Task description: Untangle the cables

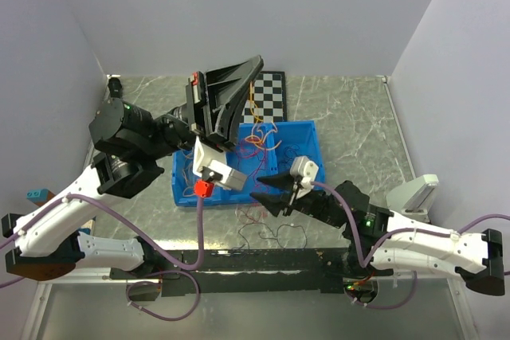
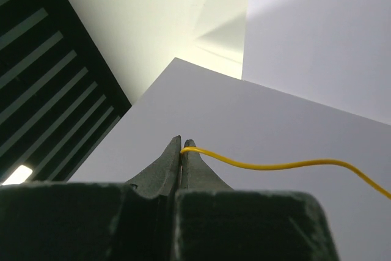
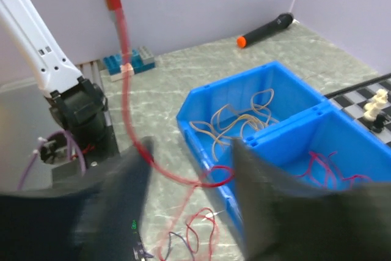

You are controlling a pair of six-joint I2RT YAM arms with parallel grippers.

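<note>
The left gripper [image 2: 182,148] was raised high above the table, its two fingers pressed together at the tips and clamped on the end of a thin yellow cable [image 2: 275,165]. From the pinch, the cable arced away to the right and dropped out of the left wrist view. From above, this gripper [image 1: 255,65] stood over the far edge of the blue bin [image 1: 307,129], near a chessboard [image 1: 269,91].

The right gripper [image 1: 261,203] hung low at the bin's near side. Its fingers were spread wide with a red cable looping between them. In the right wrist view its blurred dark fingers [image 3: 116,200] framed the bin's front corner and a loose tangle of red and dark cables [image 3: 195,230] lying on the marbled table [image 3: 165,84] just in front of the bin, below the gripper and apart from it.

The bin [image 3: 201,132] had three compartments split by dividers. One held a loose heap of tan and yellowish cables [image 3: 235,120]; another, nearer the chessboard, held red cables [image 3: 330,166]. A black microphone with an orange tip [image 3: 266,30] lay by the back wall.
</note>
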